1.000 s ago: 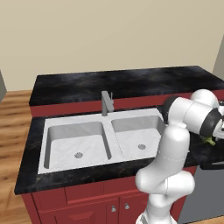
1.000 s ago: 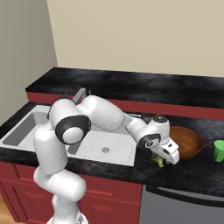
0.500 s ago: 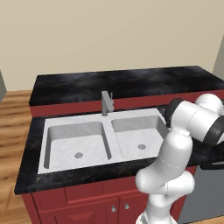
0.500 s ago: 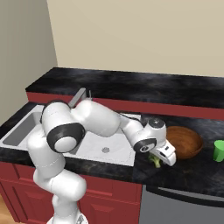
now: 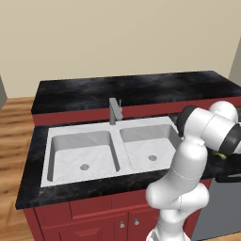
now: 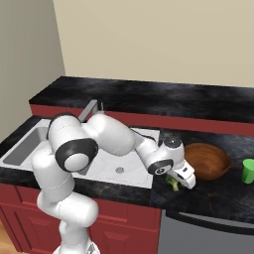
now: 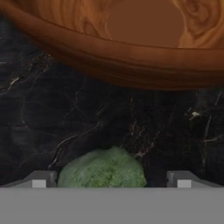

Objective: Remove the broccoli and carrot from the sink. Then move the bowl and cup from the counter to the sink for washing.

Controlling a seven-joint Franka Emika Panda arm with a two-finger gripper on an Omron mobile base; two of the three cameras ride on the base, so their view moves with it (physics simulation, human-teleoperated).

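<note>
Since the earlier frame, the gripper (image 6: 182, 177) is seen shifted left along the counter (image 6: 218, 193), away from the bowl (image 6: 206, 161), and the broccoli (image 6: 173, 184) is now seen lying on the counter beneath it, just right of the sink (image 6: 111, 166). The fingers (image 7: 41, 179) are spread wide, with the broccoli (image 7: 103, 169) between them but ungripped. The cup (image 6: 248, 170) is seen at the right, beyond the bowl.

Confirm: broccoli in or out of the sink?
Out. The broccoli lies on the counter, between the sink and the bowl.
</note>
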